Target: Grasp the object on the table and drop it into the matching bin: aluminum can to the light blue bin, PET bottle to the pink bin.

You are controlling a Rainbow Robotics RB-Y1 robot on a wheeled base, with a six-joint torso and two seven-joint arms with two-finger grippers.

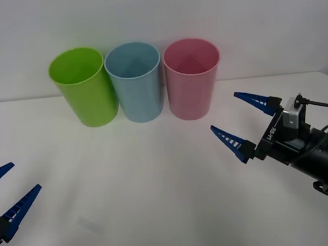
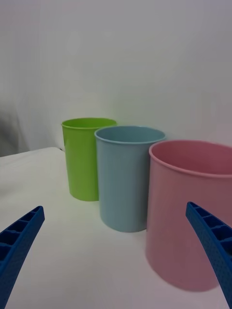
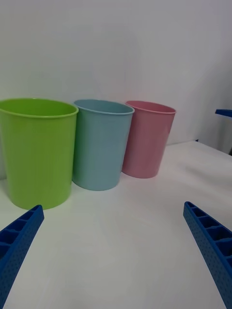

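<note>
The right gripper (image 1: 239, 121), marked "RB-Y1" as far as it reads, hangs open just beside the pink bin (image 1: 193, 85), the light blue bin (image 1: 135, 82) beyond it, while the left gripper (image 1: 5, 193) gapes over bare table (image 1: 148, 200).

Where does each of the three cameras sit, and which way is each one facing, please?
Front view: above the arms, looking forward and down at the table and three bins; left claw and right claw show, both open.
Right wrist view: on the right wrist, facing the pink bin closest; its blue fingers show at the bottom corners.
Left wrist view: on the left wrist, facing the lime green bin closest; its own fingers show.
All views share the light blue bin, standing in the middle.
</note>
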